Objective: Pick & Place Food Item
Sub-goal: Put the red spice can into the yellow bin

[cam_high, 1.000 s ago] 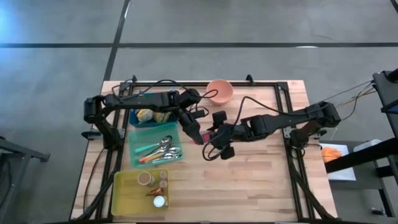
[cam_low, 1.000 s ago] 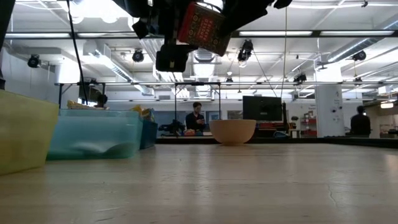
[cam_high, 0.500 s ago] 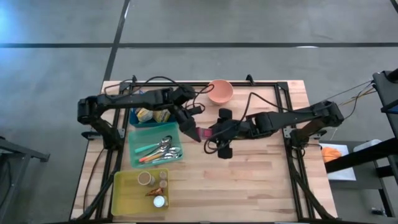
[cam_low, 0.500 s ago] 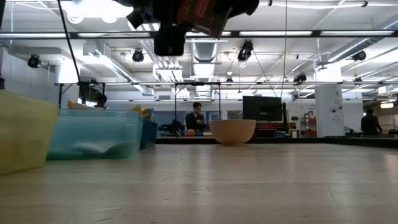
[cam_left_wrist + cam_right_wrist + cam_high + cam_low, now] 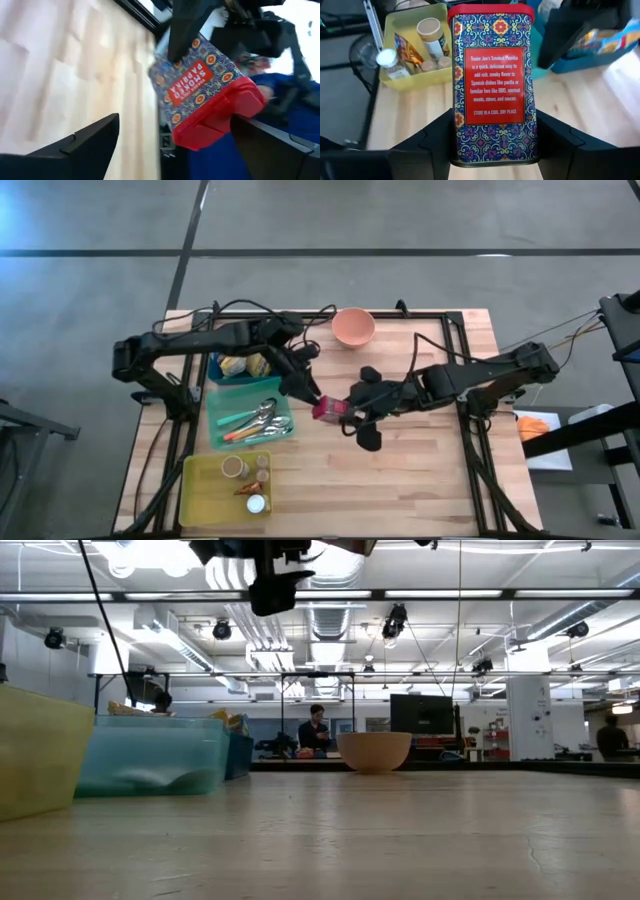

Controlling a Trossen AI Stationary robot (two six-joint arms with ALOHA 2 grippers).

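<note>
A smoked-paprika tin [image 5: 492, 85] with a blue patterned wall and a red lid hangs over the middle of the table [image 5: 420, 470]. My right gripper [image 5: 345, 408] is shut on it, coming from the table's right. My left gripper [image 5: 308, 390] reaches in from the left and is open. In the left wrist view its fingers [image 5: 90, 145] stand on either side of the tin's red lid end [image 5: 220, 120], apparently clear of it. In the low view only dark gripper parts [image 5: 275, 580] show at the top edge. My right gripper pinches the tin's two narrow sides near its bottom end [image 5: 460, 142] between its two fingers [image 5: 427, 142]. The fingers come from the table's right, slanting down, and lie along the tin. The tin is lifted clear, red lid pointing away toward my left gripper.
A peach bowl [image 5: 352, 327] stands at the far edge. Along the left are a blue bin [image 5: 240, 365] of food items, a teal bin [image 5: 248, 415] of utensils and a yellow bin [image 5: 228, 485] of jars. People show in the room behind.
Both grippers have risen. The tin has gone up with them, nearly out of the top of the low view, and a little toward the table's near edge. My right gripper has rolled, turning the tin with it.
</note>
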